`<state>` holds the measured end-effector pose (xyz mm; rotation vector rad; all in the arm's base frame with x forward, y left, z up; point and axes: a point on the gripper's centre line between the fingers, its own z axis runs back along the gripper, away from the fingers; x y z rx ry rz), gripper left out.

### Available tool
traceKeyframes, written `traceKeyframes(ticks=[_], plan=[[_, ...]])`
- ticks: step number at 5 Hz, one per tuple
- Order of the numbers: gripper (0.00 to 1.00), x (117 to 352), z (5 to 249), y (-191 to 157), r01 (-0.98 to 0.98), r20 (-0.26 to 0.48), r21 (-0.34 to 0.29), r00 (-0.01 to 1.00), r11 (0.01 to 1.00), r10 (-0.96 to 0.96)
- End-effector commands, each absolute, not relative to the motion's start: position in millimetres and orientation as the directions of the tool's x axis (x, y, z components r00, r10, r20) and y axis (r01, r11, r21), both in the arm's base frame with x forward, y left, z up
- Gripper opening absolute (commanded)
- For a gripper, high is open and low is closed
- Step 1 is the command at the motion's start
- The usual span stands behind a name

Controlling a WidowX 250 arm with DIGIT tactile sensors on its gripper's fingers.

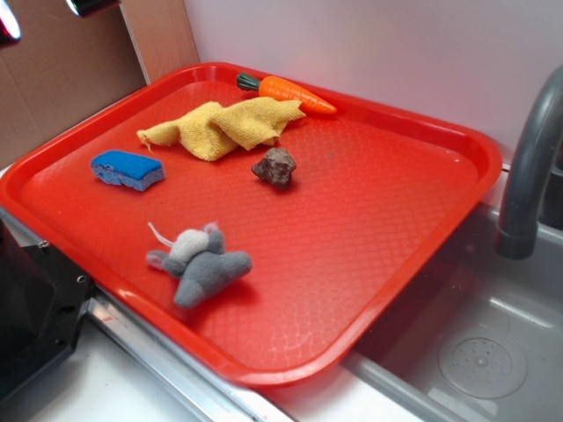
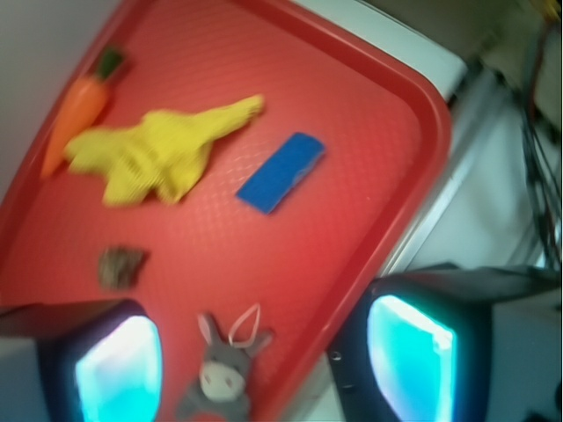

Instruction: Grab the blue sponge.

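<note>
Blue sponge [image 1: 127,169] flat on red tray [image 1: 396,132], near left rim, just beside yellow cloth [image 1: 220,126]; seen from wrist: gripper [image 2: 264,360] spread wide and empty, fingers [image 2: 119,369] well apart from sponge; carrot [image 1: 286,91] at far rim; grey mouse [image 1: 198,262] nearer front.

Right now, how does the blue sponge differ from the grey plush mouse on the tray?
The blue sponge is a flat, bright blue rectangular block; the grey plush mouse is fuzzy, grey and white, with ears and a thin tail. The sponge lies nearer the yellow cloth. Both are similar in size and rest untouched on the red tray.
</note>
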<state>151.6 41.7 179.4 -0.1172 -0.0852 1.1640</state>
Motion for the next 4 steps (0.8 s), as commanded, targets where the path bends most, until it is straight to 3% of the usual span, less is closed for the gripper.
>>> traceKeyframes(ticks=[1, 3, 4], plan=[[1.0, 169.0, 138.1, 72.0, -0.994, 0.011, -0.088, -0.066, -0.064, 0.998], [1.0, 177.5, 91.2, 81.7, -0.989, 0.097, -0.11, -0.113, -0.102, 0.989], [1.0, 174.5, 65.4, 83.1, -0.994, 0.102, -0.072, -0.09, -0.082, 0.991]])
